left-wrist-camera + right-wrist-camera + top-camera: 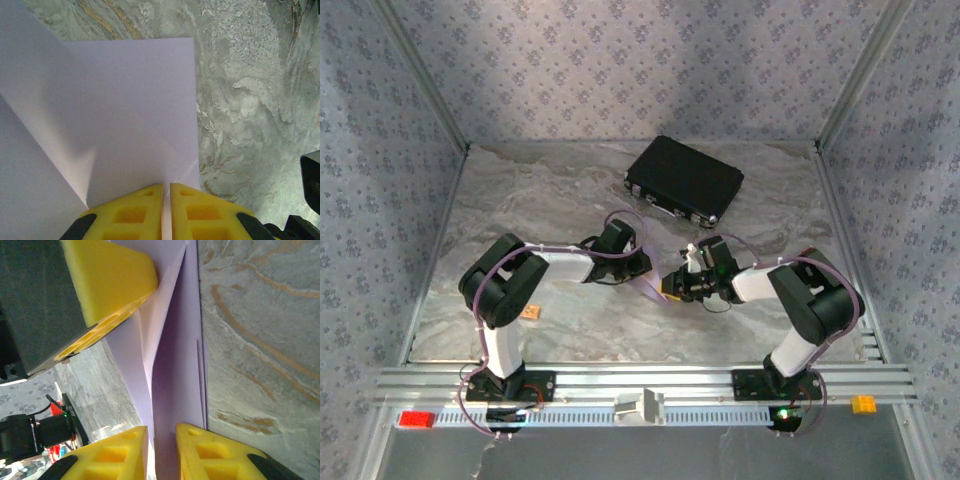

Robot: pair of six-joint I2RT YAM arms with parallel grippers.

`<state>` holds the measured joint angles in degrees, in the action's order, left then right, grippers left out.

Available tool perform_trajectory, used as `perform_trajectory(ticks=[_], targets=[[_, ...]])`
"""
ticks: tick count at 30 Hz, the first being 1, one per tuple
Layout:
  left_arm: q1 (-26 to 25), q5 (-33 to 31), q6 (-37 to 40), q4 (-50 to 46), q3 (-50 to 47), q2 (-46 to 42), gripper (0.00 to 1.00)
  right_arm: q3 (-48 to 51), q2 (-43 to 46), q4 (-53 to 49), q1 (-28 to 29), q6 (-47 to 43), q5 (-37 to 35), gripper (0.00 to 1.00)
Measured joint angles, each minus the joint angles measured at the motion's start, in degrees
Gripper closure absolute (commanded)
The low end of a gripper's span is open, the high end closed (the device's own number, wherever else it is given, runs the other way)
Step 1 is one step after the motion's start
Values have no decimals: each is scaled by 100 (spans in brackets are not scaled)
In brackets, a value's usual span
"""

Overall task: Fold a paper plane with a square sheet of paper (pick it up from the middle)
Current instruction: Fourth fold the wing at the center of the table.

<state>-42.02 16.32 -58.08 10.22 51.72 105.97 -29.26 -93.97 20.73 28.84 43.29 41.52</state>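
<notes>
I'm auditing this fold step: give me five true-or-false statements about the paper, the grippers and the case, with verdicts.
1. The left gripper pinches the paper. True.
2. The paper is flat and unfolded. False: it has diagonal folds and overlapping layers.
3. The right gripper has its fingers slightly apart, paper between them. True.
4. The black case lies open. False: it is shut.
5. The case touches the paper. False: it lies apart, farther back.

arms [505, 290]: 2, black and white | cables [622, 212]: lilac loops | end effector fingers [125, 215]: yellow, black-cornered
</notes>
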Motion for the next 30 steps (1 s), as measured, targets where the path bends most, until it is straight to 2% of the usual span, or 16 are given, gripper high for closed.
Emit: perform_trajectory(ticks=[6, 12, 19, 25, 30], targets=[[0, 2, 0, 2, 0, 0, 88, -76, 131, -339, 122, -343, -232, 74], [0, 22, 0, 7, 0, 2, 88, -118, 173, -557, 168, -525, -428, 84], [0, 63, 0, 17, 0, 15, 88, -105, 173, -619, 162, -527, -490, 88], [0, 83, 0, 33, 0, 22, 88, -52, 227, -562, 142, -516, -455, 82], [0, 85, 0, 35, 0, 22, 88, 0, 326, -632, 140, -522, -474, 80]])
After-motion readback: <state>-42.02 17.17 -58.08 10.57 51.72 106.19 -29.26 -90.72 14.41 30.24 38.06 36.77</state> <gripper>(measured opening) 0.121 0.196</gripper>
